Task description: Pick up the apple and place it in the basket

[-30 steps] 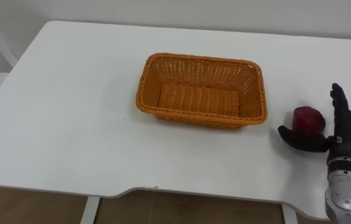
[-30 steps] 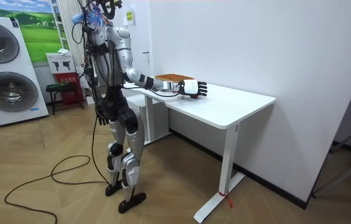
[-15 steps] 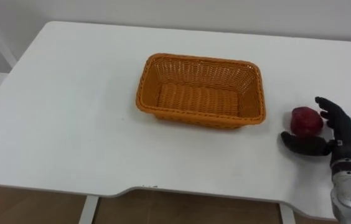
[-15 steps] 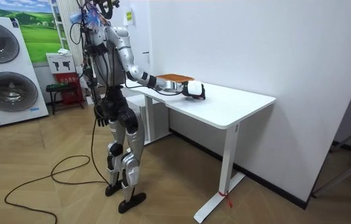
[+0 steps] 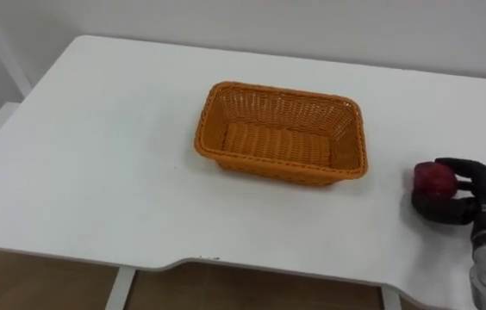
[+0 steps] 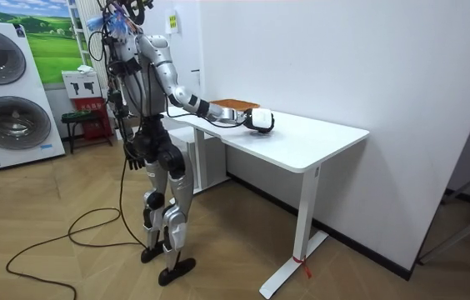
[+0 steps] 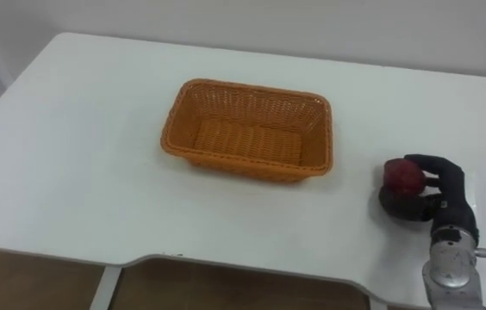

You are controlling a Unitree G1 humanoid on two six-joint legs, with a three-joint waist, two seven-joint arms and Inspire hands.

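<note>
The red apple (image 5: 433, 179) is sitting low over the white table (image 5: 96, 172), near its right-hand end and about midway between the front and back edges. Whether it is touching the tabletop cannot be told. The right hand (image 5: 476, 200) is wrapping around it from the right. Its dark fingers (image 5: 455, 163) are curling over the top and far side of the fruit while the thumb is cupping it from below and in front, so the apple is being pinched between them. The red skin is showing on the side facing the basket.

The orange wicker basket (image 5: 273, 164) is standing upright to the left of the apple, well apart from it, near the middle of the table and holding nothing.

In the room view the robot is standing upright on the wooden floor (image 6: 68, 267) at the table's edge, reaching its right arm out over the tabletop beside the basket. Its left hand (image 6: 134, 155) is hanging down by its hip, and its fingers are open. A washing machine (image 6: 14, 108) is standing behind it at the room view's left.
</note>
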